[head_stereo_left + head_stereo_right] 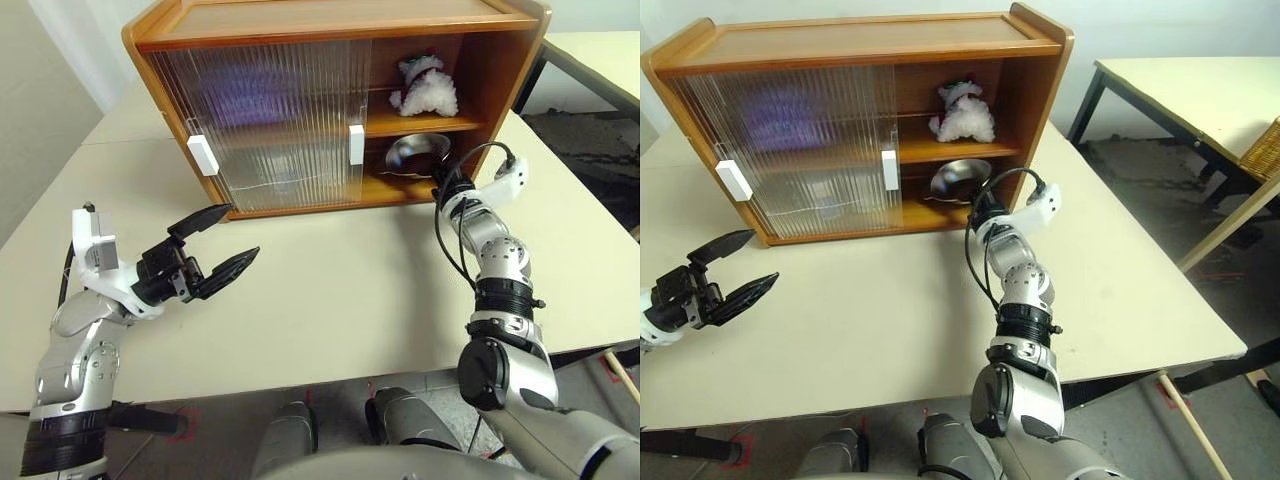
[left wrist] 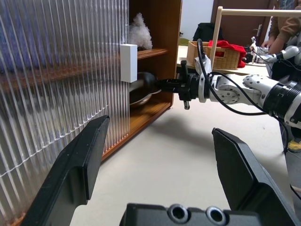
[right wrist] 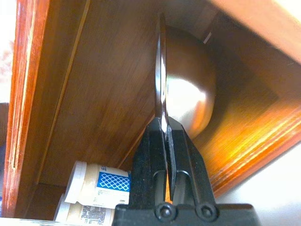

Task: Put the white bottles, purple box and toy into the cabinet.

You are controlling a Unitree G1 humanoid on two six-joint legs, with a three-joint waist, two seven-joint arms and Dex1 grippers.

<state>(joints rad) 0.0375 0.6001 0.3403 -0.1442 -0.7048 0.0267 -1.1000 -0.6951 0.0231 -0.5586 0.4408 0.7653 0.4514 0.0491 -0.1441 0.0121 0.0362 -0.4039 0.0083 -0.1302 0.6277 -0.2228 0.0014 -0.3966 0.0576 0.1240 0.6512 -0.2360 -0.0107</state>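
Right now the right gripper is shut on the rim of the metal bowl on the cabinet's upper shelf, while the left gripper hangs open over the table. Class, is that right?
Not quite. The right gripper is shut on the metal bowl's rim on the cabinet's lower shelf, as the left eye view shows; the upper shelf holds the toy. The left gripper does hang open over the table.

One wooden cabinet (image 1: 330,25) stands at the far edge of the table (image 1: 330,290), with two ribbed sliding doors (image 1: 260,125) and two white handles (image 1: 356,145). Inside: one plush toy (image 1: 425,88), one metal bowl (image 1: 415,155), two white bottles (image 3: 96,190). One purple shape behind the doors.
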